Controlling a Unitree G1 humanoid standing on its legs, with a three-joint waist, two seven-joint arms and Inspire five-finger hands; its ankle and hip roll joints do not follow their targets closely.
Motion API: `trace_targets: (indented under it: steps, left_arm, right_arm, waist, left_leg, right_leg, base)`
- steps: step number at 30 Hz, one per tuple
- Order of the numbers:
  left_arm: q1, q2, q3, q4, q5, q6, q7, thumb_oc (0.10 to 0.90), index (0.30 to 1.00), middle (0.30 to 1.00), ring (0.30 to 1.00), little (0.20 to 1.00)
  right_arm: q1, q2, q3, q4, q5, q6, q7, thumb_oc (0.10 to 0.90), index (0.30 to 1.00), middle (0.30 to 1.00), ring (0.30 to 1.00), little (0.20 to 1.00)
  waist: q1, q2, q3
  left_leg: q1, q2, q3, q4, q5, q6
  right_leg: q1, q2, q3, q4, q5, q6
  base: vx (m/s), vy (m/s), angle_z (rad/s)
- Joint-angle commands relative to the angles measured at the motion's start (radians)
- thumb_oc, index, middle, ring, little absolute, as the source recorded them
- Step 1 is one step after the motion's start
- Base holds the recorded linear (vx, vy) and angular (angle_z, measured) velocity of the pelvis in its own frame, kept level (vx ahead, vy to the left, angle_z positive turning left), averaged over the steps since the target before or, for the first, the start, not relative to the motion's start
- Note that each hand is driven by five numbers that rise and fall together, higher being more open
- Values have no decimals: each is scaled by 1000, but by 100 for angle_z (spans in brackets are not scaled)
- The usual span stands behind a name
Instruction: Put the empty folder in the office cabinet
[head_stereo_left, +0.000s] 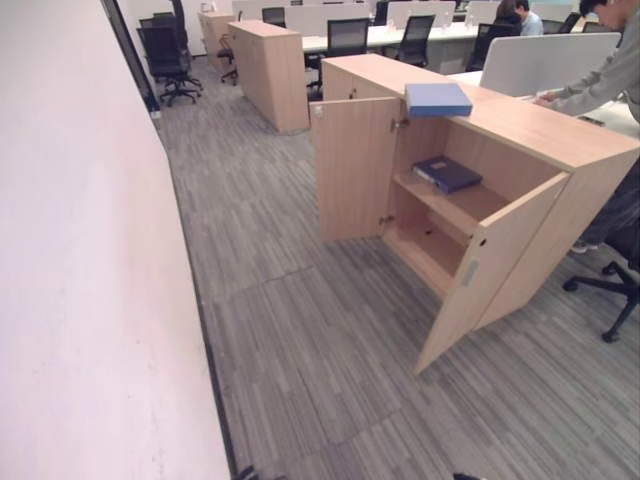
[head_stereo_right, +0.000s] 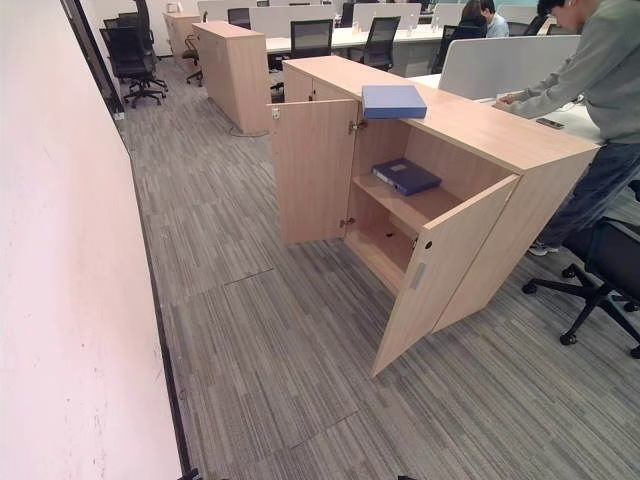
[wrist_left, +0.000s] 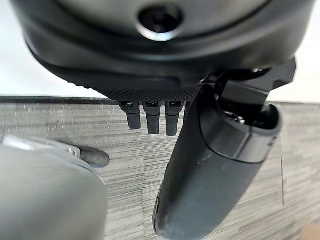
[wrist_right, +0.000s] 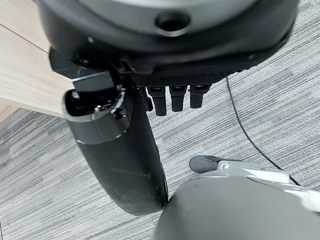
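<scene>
A light blue folder (head_stereo_left: 438, 99) lies flat on top of the wooden office cabinet (head_stereo_left: 560, 140), near its front edge. Both cabinet doors stand open: the left door (head_stereo_left: 354, 167) and the right door (head_stereo_left: 488, 267), which swings out toward me. Inside, a dark blue folder (head_stereo_left: 446, 173) lies on the upper shelf, and the lower shelf (head_stereo_right: 385, 248) is bare. My left hand (wrist_left: 210, 175) hangs above the carpet with straight fingers and holds nothing. My right hand (wrist_right: 120, 155) also hangs low beside a wooden panel, fingers straight and empty. My right hand is near the cabinet.
A white wall (head_stereo_left: 80, 260) runs along my left. A person (head_stereo_right: 600, 80) leans over the white desk behind the cabinet. A black office chair (head_stereo_right: 605, 270) stands at the right. A second wooden cabinet (head_stereo_left: 272, 72) and desks with chairs stand at the back.
</scene>
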Motion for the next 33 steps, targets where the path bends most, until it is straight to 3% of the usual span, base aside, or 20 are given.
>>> trace_targets:
  steps: [1, 12, 23, 33]
  left_arm:
    - [-63, -26, 35, 26, -19, -54, 11, 800, 900, 900, 900, 900]
    - [-59, -9, 28, -15, 33, -75, 45, 800, 900, 900, 900, 900]
    - [-58, -22, 30, 80, 12, -35, -12, 800, 900, 900, 900, 900]
    - [-85, -24, -63, 179, 241, 1, -15, 800, 900, 900, 900, 900]
  right_arm:
    - [-24, 4, 52, 28, 1, -7, -3, 800, 900, 900, 900, 900]
    - [-23, 7, 54, 30, -5, -14, -17, 800, 900, 900, 900, 900]
    - [-17, 1, 62, 42, -21, -3, 3, 800, 900, 900, 900, 900]
    - [-58, -20, 79, 43, -52, 17, 22, 800, 900, 900, 900, 900]
  waist:
    - [-16, -8, -24]
    - [-14, -9, -21]
    - [-20, -4, -21]
    - [-21, 9, 18]
  left_leg:
    - [-13, -11, -22, -7, -77, -16]
    - [-11, -10, -23, -7, -78, -17]
    - [1, -12, -21, -7, -83, -15]
    - [-32, -10, -1, -7, -76, -6]
  right_leg:
    - [19, 3, -43, 7, -84, 48]
    - [21, 3, -47, 7, -85, 48]
    - [32, 3, -47, 7, -87, 47]
    - [-18, -7, -67, 45, -74, 43]
  base:
    - [0, 0, 0]
    - [0, 0, 0]
    - [7, 1, 0]
    - [3, -3, -1]
